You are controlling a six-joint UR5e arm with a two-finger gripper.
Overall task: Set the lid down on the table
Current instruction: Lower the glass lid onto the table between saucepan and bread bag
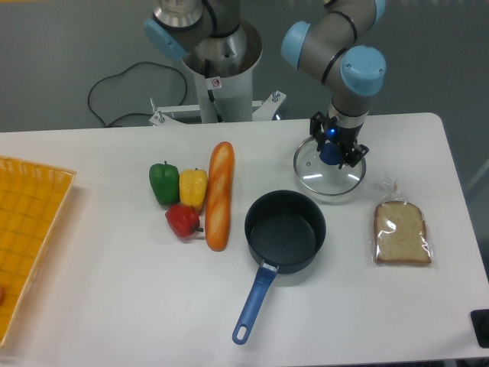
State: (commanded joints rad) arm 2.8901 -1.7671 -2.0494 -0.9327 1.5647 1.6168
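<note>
The gripper (335, 147) points straight down with its fingers clamped on the blue knob of the lid (328, 171), a round glass disc with a thin metal rim that hangs directly beneath the tool over the far right part of the table (114, 290). Whether the lid's rim touches the white tabletop or hangs just above it cannot be told from this view. A small blue light glows on the gripper body just above the knob.

Just in front of the gripper and slightly to its left stands the dark saucepan (285, 231), uncovered, its blue handle running toward the table's near edge. The lid's front rim sits just beside the saucepan's rim, apart from it. To the gripper's right and a little forward lies a slice of bread (400, 233) in a clear bag, near the lid but not touching it.

Well off to the gripper's left lies a loaf of bread (218, 195), long and upright in the frame, with three peppers just beyond it: a yellow pepper (193, 187) against the loaf, a green pepper (163, 182) beside that, and a red pepper (182, 220) in front of both. At the far left edge, farthest from the tool, is a yellow woven tray (27, 229).
</note>
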